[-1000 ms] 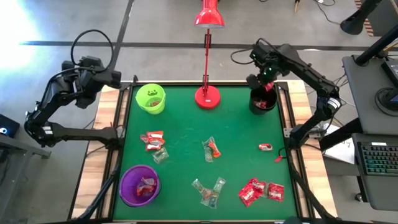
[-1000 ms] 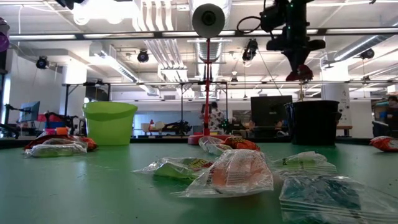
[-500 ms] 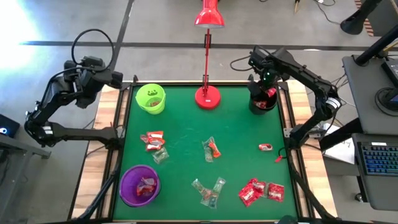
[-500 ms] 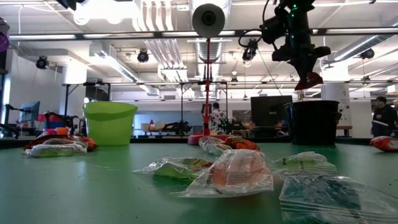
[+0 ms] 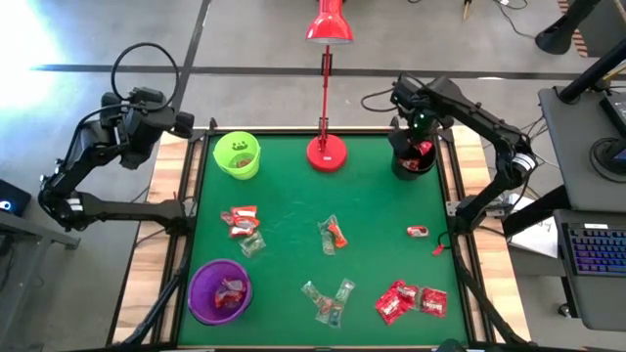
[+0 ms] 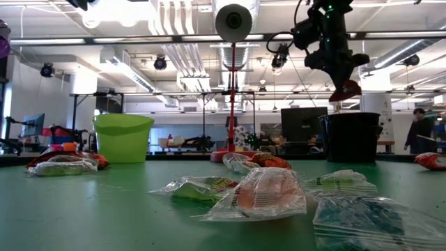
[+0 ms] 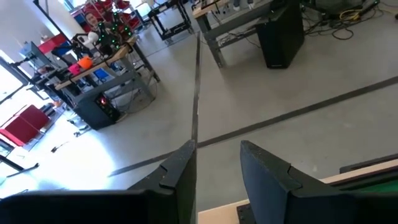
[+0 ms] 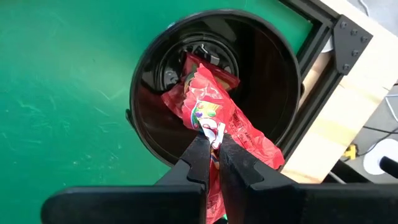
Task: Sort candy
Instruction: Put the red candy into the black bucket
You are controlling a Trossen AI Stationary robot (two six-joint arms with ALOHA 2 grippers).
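Change since a second ago: my right gripper (image 5: 421, 147) has shifted closer over the black cup (image 5: 413, 159); nothing on the table has moved.
Right gripper: I see it clenched on a red candy (image 8: 214, 118), pinching the wrapper's end; the sweet hangs straight above the cup's mouth, shown in the right wrist view.
Black cup: stands at the far right corner of the green table (image 5: 293, 225), with another red wrapper already inside.
Left gripper: parked off the table's far left corner (image 5: 181, 122), fingers (image 7: 180, 177) parted with nothing between them.
Loose candy: red pieces near the right front edge (image 5: 411, 298), clear greenish ones mid-front (image 5: 328, 298), an orange one in the centre (image 5: 333, 233), red-and-white ones at left (image 5: 240, 220).
Other cups: lime-green cup (image 5: 238, 154) far left, purple cup (image 5: 219, 290) near left, each holding candy.
Lamp: red desk lamp (image 5: 327, 152) at the far edge between the cups.
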